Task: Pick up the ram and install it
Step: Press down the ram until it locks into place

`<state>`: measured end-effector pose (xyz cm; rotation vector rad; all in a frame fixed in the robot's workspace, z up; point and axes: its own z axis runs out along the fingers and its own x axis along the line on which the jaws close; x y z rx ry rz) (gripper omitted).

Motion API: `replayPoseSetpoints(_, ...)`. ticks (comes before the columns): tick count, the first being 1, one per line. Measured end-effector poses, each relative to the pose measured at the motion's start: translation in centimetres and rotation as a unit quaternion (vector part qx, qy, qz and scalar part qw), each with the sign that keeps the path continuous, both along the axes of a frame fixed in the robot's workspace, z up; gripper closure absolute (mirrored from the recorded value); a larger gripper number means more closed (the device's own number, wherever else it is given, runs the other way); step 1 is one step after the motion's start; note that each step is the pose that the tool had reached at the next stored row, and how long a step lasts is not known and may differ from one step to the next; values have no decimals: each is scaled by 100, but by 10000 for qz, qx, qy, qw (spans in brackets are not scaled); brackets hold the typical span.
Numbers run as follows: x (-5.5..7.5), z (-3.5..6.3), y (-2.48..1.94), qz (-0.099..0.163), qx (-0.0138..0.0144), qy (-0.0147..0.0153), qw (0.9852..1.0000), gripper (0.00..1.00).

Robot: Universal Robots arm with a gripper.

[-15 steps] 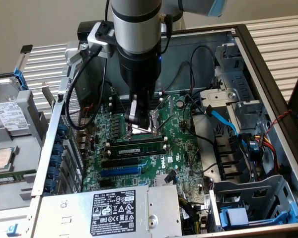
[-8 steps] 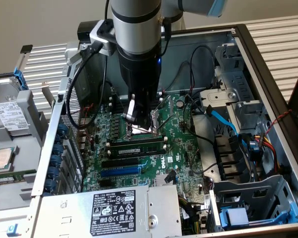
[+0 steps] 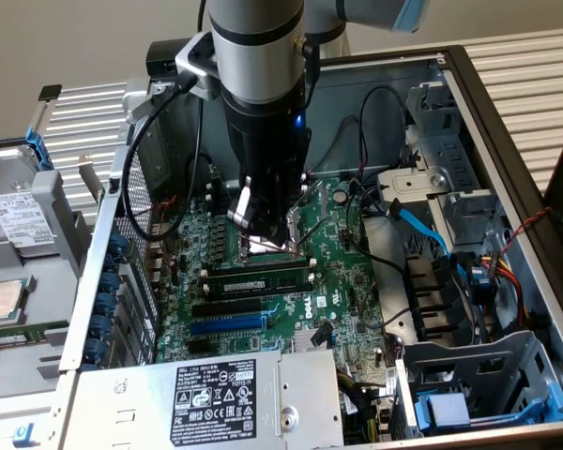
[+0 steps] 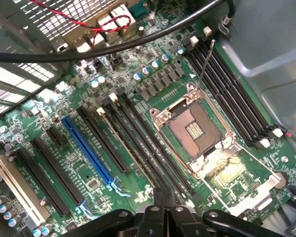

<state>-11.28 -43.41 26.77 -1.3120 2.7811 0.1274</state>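
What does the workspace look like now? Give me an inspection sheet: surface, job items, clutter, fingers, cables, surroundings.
Surface: green motherboard in open grey metal computer case; silver processor socket empty.
Job's things: long green ram stick lies along a black memory slot beside the socket; seating unclear.
Clutter: loose processor chip and another green ram stick on the grey tray at the left.
Grippers: black gripper above the slots, fingers shut, nothing visibly held.
Cables: thick black cable, thin red wire, flat blue cable.
Surroundings: labelled grey power supply; silver hard drive at the exterior view's left.
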Motion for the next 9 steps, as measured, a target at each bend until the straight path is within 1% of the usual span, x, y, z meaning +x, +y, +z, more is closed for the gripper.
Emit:
replayPoseSetpoints(3, 0, -4, 0, -266, 1, 0, 9996, 89)
replayPoseSetpoints(5, 0, -7, 0, -441, 0, 0, 9990, 89)
replayPoseSetpoints(9, 0, -12, 0, -793, 0, 0, 9969, 89)
